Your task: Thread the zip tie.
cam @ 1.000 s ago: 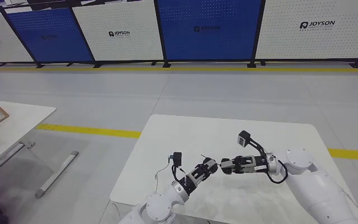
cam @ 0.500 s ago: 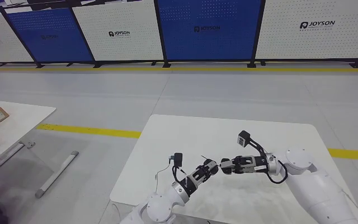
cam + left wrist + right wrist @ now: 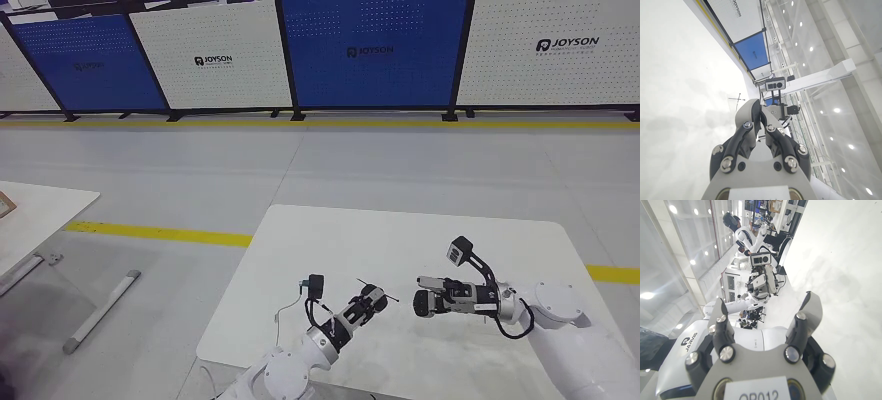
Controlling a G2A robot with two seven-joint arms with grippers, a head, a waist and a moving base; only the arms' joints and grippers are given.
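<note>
Left gripper [image 3: 759,108]: closed tight, its two fingers pressed together and pinching the zip tie. It hangs over the near part of the table, pointing across at the other arm.
Zip tie [image 3: 738,99]: a thin black strip poking out past the left fingertips, up in the air above the table top. Two fine black lines cross there just beyond the tips, and I cannot tell whether both belong to the tie.
Right gripper [image 3: 764,296]: jaws spread wide with nothing between them. It hangs above the table facing the left gripper, near it but apart from both it and the tie.
Table [image 3: 330,245]: white top, under both arms.
Behind the table: a yellow line [image 3: 150,233] runs along the grey floor, and blue and white panels [image 3: 375,50] stand at the far side.
</note>
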